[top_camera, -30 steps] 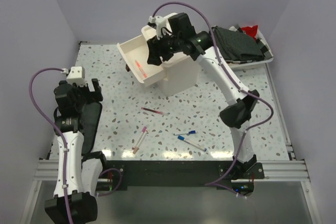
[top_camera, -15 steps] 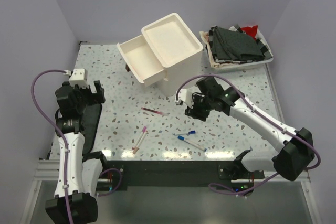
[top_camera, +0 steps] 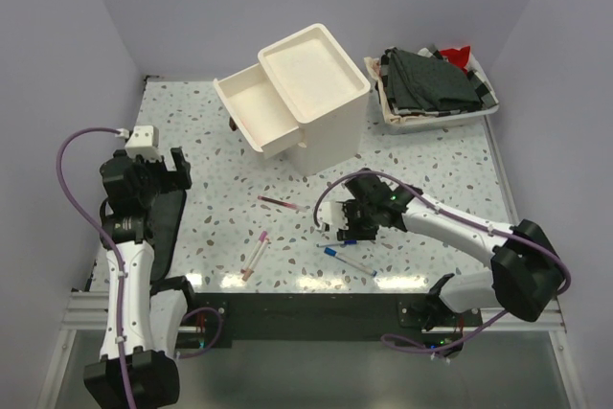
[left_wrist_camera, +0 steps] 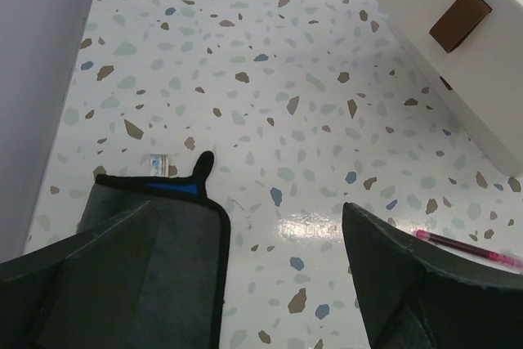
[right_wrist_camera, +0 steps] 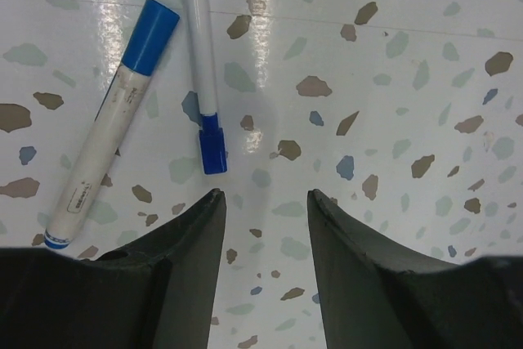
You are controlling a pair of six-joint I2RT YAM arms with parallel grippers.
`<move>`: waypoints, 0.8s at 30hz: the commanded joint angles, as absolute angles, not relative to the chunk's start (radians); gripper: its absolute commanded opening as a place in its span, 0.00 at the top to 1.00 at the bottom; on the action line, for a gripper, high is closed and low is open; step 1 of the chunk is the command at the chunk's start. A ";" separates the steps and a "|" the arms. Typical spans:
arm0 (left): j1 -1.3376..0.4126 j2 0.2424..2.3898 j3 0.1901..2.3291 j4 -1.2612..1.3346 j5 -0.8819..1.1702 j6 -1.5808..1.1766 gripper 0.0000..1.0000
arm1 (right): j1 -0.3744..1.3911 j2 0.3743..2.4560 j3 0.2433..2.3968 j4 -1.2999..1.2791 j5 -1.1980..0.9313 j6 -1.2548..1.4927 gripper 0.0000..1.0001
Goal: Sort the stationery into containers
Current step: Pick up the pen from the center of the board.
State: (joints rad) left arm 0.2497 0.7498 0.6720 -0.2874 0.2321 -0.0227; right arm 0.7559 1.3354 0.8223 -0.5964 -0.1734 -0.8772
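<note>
— Blue-capped pens [right_wrist_camera: 202,71], where?
— Upper left of the right wrist view, lying on the table [right_wrist_camera: 392,55]; right gripper [right_wrist_camera: 261,202] spread apart just below them.
— Left gripper [left_wrist_camera: 252,206]?
— Spread too, holding nothing; cabinet [left_wrist_camera: 458,55] at upper right.

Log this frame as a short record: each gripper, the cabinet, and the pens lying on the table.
left gripper: open, empty, hovering partly over a dark mat
right gripper: open, empty, low over a thick marker and a thin pen, both white with blue caps, lying side by side
cabinet: top drawer pulled out
other pens: maroon pen and pink pen, both lying free on the table
</note>
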 commanded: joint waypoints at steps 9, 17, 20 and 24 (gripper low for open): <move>0.273 0.753 0.698 -0.298 0.232 -0.005 0.02 | 0.811 1.407 0.785 -0.509 -0.178 -0.923 0.50; 0.275 0.761 0.693 -0.287 0.229 -0.005 0.02 | 0.830 1.456 0.778 -0.496 -0.175 -0.901 0.52; 0.275 0.764 0.693 -0.287 0.229 -0.005 0.02 | 0.830 1.483 0.779 -0.488 -0.173 -0.894 0.60; 0.275 0.765 0.692 -0.287 0.229 -0.005 0.02 | 0.831 1.520 0.782 -0.494 -0.181 -0.887 0.77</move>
State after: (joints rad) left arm 0.2626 0.7654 0.6720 -0.3084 0.2310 -0.0147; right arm 0.8249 1.4925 0.7826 -0.5179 -0.1741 -0.8967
